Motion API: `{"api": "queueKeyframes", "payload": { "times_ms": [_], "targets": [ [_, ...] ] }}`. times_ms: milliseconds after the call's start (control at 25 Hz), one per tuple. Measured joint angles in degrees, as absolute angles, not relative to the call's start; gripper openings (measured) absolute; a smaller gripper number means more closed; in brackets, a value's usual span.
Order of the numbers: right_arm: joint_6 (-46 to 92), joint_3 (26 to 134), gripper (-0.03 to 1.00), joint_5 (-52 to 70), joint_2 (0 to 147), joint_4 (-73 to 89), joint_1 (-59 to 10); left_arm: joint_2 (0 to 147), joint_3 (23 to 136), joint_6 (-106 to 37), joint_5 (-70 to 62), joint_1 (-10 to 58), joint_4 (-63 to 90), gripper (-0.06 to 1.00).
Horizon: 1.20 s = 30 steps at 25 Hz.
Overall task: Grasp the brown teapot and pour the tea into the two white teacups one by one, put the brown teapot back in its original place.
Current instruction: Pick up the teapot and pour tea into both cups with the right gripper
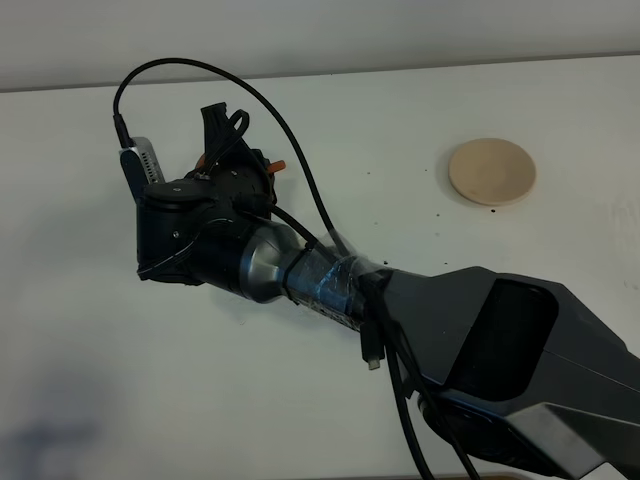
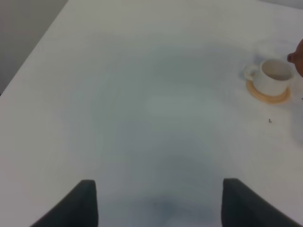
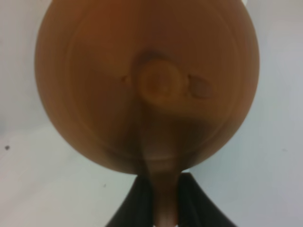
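Main obstacle: right arm (image 1: pixel 330 280) lies diagonal across table (image 1: pixel 100 380), lower right to left of centre, blocks crossing there. Top of beige disc (image 1: pixel 492 172) bare, open table all round it. Ahead of left gripper (image 2: pixel 159 184), jaws wide apart: bare surface up to white teacup (image 2: pixel 273 75) on orange coaster (image 2: pixel 265 97). Edge of brown teapot (image 2: pixel 298 57) just beside cup, crowds that side.

A white table (image 1: pixel 80 380) carries tiny dark specks (image 3: pixel 6 147), a grey backdrop (image 1: pixel 400 30) behind.
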State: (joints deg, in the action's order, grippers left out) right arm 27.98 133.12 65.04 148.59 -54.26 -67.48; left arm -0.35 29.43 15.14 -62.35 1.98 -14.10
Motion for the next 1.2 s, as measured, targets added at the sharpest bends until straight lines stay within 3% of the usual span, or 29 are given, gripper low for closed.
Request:
{"api": "queueKeyframes", "payload": {
  "times_ms": [1200],
  "targets": [
    [33.70,133.12,0.09,63.32,148.59,-59.60,-67.54,-0.35,29.43,15.14,-62.35,1.98,-14.10,0.55]
  ]
}}
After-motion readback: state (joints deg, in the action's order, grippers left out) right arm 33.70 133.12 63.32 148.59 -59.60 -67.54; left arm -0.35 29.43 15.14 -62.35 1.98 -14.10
